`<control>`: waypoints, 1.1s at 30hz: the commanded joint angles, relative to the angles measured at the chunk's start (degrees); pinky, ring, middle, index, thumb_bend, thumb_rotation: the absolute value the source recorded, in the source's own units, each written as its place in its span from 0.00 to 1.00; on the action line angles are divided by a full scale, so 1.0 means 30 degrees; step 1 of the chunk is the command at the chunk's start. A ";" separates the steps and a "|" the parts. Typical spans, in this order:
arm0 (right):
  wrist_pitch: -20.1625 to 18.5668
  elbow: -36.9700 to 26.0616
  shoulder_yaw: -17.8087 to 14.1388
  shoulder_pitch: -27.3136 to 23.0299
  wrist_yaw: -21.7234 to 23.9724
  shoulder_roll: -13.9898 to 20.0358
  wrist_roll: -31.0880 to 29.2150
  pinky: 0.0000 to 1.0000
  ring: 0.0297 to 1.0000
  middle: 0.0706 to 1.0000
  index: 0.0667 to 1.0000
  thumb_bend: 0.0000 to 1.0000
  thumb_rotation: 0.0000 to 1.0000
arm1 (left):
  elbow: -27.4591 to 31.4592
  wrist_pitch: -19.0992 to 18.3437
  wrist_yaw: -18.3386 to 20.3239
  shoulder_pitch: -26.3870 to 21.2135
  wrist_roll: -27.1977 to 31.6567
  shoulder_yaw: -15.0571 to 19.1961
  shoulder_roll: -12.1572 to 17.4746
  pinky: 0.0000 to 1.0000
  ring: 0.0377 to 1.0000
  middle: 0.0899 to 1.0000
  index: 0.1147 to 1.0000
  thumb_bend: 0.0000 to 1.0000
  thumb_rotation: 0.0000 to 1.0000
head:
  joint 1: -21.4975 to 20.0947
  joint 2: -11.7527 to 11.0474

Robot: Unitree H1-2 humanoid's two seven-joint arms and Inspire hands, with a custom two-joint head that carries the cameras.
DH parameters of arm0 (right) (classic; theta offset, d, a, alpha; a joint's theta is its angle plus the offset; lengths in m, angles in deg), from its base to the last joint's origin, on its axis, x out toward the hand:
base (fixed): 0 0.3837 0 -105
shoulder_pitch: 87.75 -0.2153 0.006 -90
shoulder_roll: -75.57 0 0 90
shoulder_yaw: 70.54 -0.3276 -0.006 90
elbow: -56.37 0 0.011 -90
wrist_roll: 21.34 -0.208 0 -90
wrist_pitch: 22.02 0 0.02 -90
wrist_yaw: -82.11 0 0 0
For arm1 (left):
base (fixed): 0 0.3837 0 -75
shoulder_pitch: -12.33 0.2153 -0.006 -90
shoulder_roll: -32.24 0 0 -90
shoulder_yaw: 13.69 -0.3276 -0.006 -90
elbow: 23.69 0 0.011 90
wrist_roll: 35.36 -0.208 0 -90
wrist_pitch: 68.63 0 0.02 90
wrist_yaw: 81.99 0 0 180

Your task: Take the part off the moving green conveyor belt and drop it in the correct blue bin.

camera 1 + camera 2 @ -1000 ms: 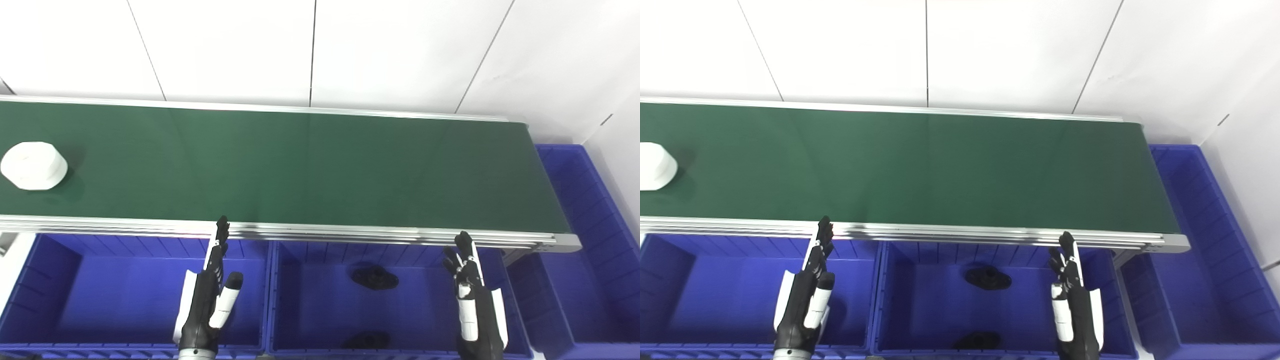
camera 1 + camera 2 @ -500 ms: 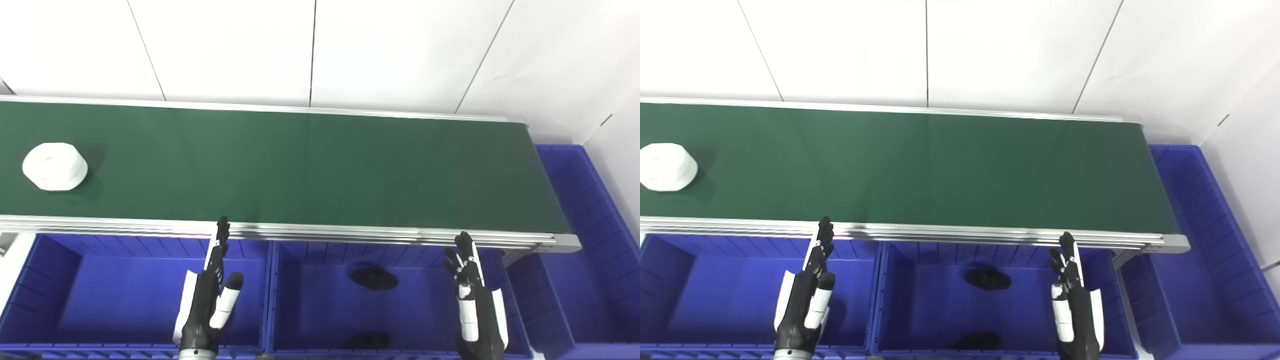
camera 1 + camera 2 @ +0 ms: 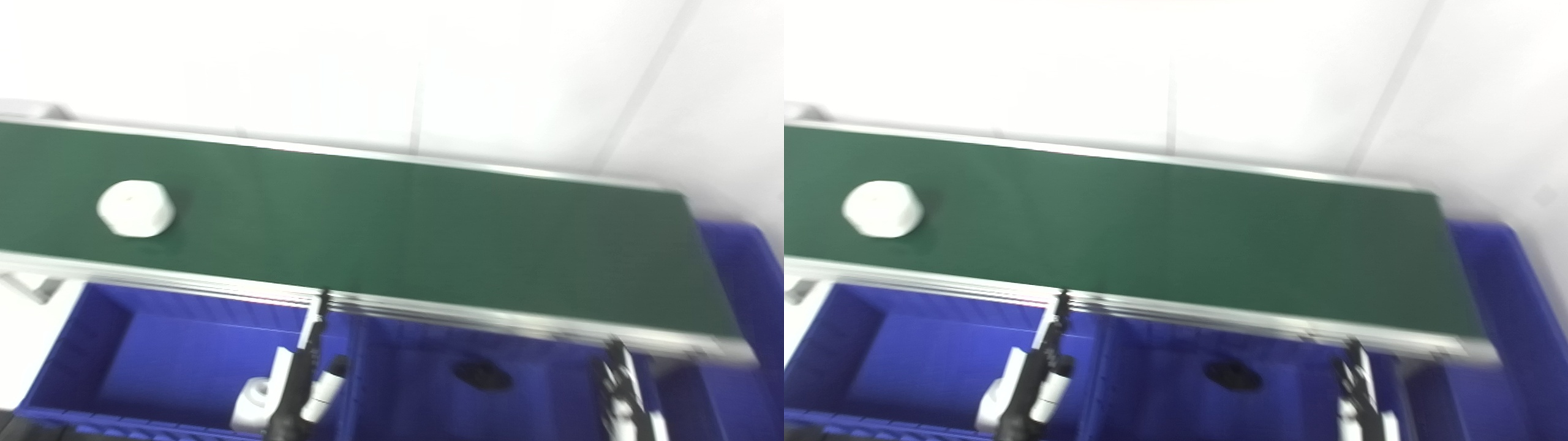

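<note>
A white hexagonal part (image 3: 136, 208) lies on the green conveyor belt (image 3: 392, 233) near its left end. My left hand (image 3: 298, 386) hangs over the left blue bin (image 3: 184, 361), fingers straight and apart, holding nothing, well to the right of the part and below the belt's near rail. At the bottom right, my right hand (image 3: 625, 398) is also open and empty over the middle blue bin (image 3: 429, 392). The picture is blurred.
A black part (image 3: 482, 375) lies in the middle bin. A third blue bin (image 3: 750, 294) stands past the belt's right end. The metal rail (image 3: 429, 309) runs along the belt's near side. A white wall rises behind.
The camera has swung, shifting and tilting the whole picture and blurring it. The white part has travelled right along the belt. Both hands keep their open pose over the bins.
</note>
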 commanded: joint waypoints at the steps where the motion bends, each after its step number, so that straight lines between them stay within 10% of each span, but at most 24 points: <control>1: 0.0951 -0.0135 -0.0250 -0.0152 0.0465 0.0256 -0.0757 1.00 0.98 1.00 1.00 0.73 1.00 | -0.0153 0.0897 -0.0468 -0.0254 -0.0429 -0.0370 -0.0553 0.96 0.99 1.00 0.96 0.69 0.92 | 0.0005 0.0008; 21: 0.0875 0.1825 -0.0816 -0.1182 0.1598 0.0788 -0.1504 1.00 1.00 1.00 1.00 0.47 1.00 | -0.2185 0.1472 -0.1650 -0.1215 -0.1184 -0.0705 -0.1114 0.80 0.90 0.95 0.92 0.70 0.84 | 0.1532 -0.1635; 33: 0.1991 0.2871 -0.0619 -0.1647 0.1407 -0.0108 -0.0688 1.00 1.00 1.00 1.00 0.39 1.00 | 0.2833 0.1748 -0.2515 -0.2671 -0.5588 -0.0671 0.2862 0.70 0.76 0.76 0.75 0.83 0.68 | 0.0436 -0.2374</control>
